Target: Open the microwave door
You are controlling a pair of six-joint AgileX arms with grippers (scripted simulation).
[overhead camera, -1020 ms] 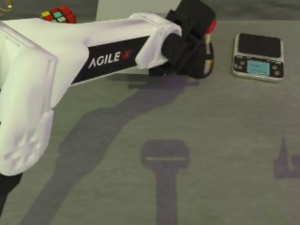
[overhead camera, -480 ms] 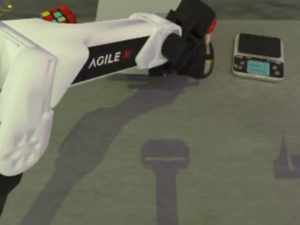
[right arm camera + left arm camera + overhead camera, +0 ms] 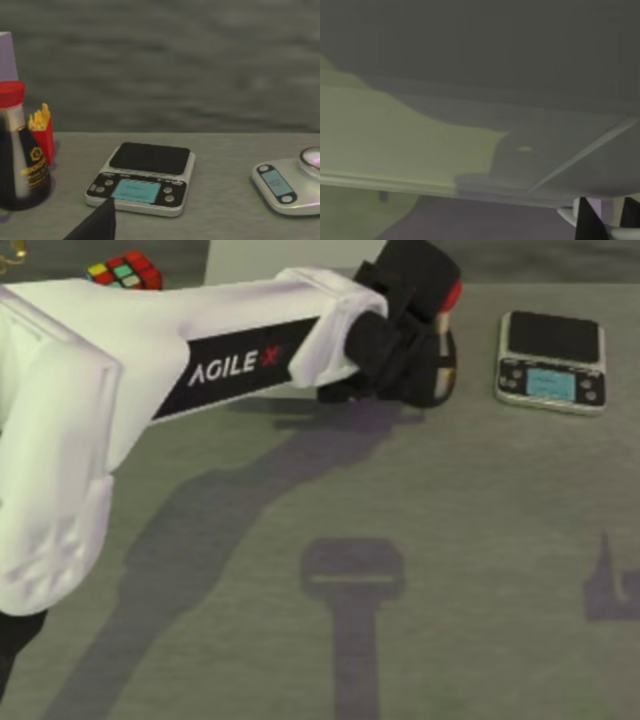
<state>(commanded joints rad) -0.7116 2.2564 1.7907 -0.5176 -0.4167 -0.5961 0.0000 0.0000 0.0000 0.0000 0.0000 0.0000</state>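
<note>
The microwave is sitting at the far side of the surface, a little left of the middle. From above, only its flat pale top is showing, and my left arm is covering most of it. The left wrist view is looking at it from very close: a smooth, light-grey panel with a thin straight seam running across it. I cannot tell if that panel is the door.

My left arm is reaching across from the left, with its black wrist at the microwave's right front corner. The left hand is hidden, so I cannot tell whether it is loose or clenched. Only a black finger of the right hand is showing.

A scale is lying to the right of the microwave. It is flat, with a black top, silver edges and a small blue screen. A dark bottle with a red cap is standing by the microwave. A red box of fries is just behind the bottle. A colourful cube is sitting far left. A white scale is further right.
</note>
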